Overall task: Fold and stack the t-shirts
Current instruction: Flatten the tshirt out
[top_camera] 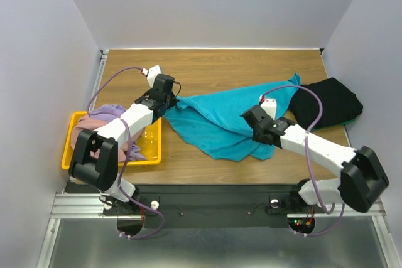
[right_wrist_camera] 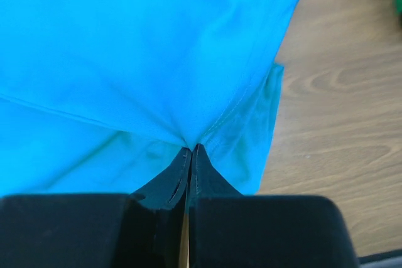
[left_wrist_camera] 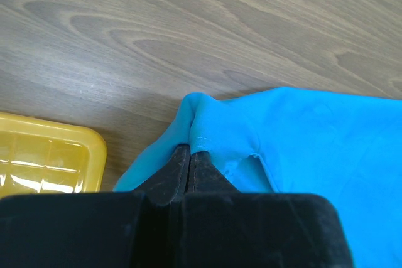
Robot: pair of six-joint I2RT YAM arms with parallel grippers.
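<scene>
The teal t-shirt [top_camera: 220, 123] is found rumpled across the middle of the wooden table [top_camera: 220, 67], not laid flat at all, with one pointed end stretched up towards the far right. It's held at two spots. The left gripper [left_wrist_camera: 190, 155] is clamped down on a bunched bit of the shirt's left edge, with its fingers pressed together and a hem caught right at the tips; that pinch is seen near the corner of the yellow tray [left_wrist_camera: 56, 155] but apart from it. The right gripper [right_wrist_camera: 191, 152] is squeezed closed on the cloth too, over on the shirt's right half, where folds and a stitched seam are drawn into the tips and bare wood is left showing off to the side. A black t-shirt [top_camera: 330, 101] is parked neatly folded at the right edge of the table, just beside the teal one's far tip, and a thin sliver of green cloth [top_camera: 358, 116] can be made out along its right side. Over on the left, dusty pink cloth [top_camera: 88, 127] and lavender cloth [top_camera: 112, 110] are piled in the tray, partly hidden under the left arm, so how many shirts are in there can't be told
</scene>
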